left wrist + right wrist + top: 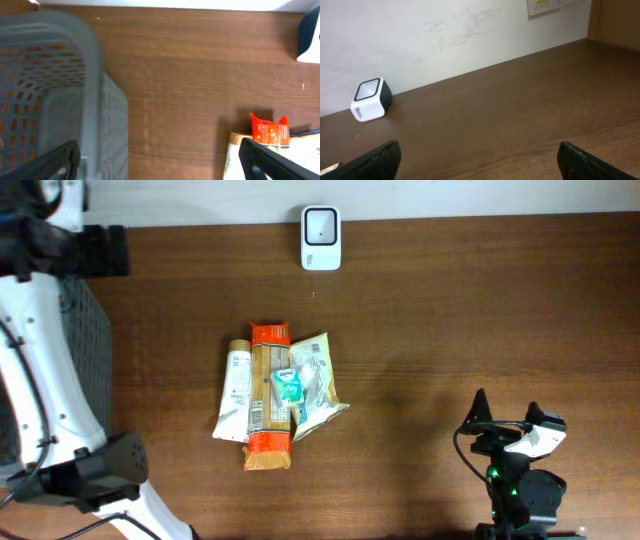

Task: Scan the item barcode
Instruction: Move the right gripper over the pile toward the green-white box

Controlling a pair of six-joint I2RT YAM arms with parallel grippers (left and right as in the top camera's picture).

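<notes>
A pile of packaged items lies mid-table: a long packet with orange ends [269,395], a white tube [236,390], a white pouch [320,375] and a small teal item [289,387]. The white barcode scanner [321,237] stands at the back edge and also shows as scanner [370,99]. My left gripper [160,152] is open and empty, high above the table between the basket and the pile. One finger is over the basket, the other on the side towards the white tube [235,155] and the orange packet end [270,132]. My right gripper [507,402] is open and empty at the front right, far from the pile.
A grey mesh basket [88,340] stands at the left edge under the white left arm [40,350]; its rim [92,65] fills the left of the left wrist view. A white wall runs behind the table.
</notes>
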